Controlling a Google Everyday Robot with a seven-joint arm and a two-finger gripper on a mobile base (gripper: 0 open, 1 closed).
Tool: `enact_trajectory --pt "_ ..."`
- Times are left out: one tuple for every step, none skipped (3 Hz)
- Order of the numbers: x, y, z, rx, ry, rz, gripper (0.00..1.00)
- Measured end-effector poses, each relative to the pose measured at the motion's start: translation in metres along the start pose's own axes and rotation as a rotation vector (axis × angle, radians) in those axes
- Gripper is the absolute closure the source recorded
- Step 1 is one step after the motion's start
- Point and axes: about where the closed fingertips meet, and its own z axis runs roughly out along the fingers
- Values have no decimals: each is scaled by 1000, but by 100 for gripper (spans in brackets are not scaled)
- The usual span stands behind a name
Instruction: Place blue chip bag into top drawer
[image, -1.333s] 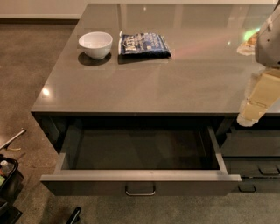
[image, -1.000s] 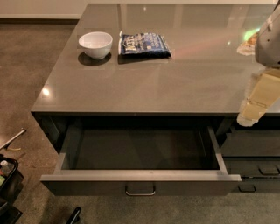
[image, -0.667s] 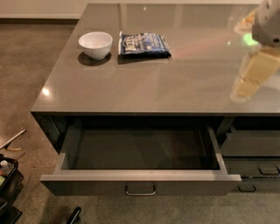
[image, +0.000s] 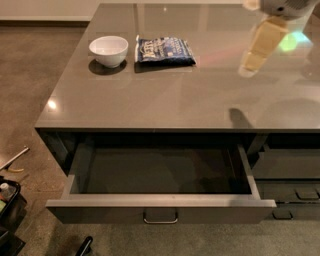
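Observation:
The blue chip bag (image: 165, 50) lies flat on the grey counter (image: 165, 95), slightly left of centre, just right of a white bowl (image: 108, 50). The top drawer (image: 160, 207) stands pulled out below the counter's front edge, dark inside and empty, with a small metal handle (image: 160, 218) on its front. My gripper (image: 252, 59) hangs pale and blurred above the counter at the upper right, well to the right of the bag and off the surface.
Narrower dark drawers with bar handles (image: 292, 175) sit shut to the right of the open drawer. Dark items (image: 7, 205) lie on the brown floor at the lower left. The counter's front edge overhangs the drawer's back.
My gripper has risen and moved left, from over the counter's front edge to above the counter top. The bag, bowl and drawer have not moved.

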Motion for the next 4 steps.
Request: enact_trajectory --pt "0 0 -1 2 0 0 0" --pt "16 -25 2 68 -37 54 0" --pt "41 -77 19 164 -107 151 0" --pt "52 -131 42 228 -171 224 0"
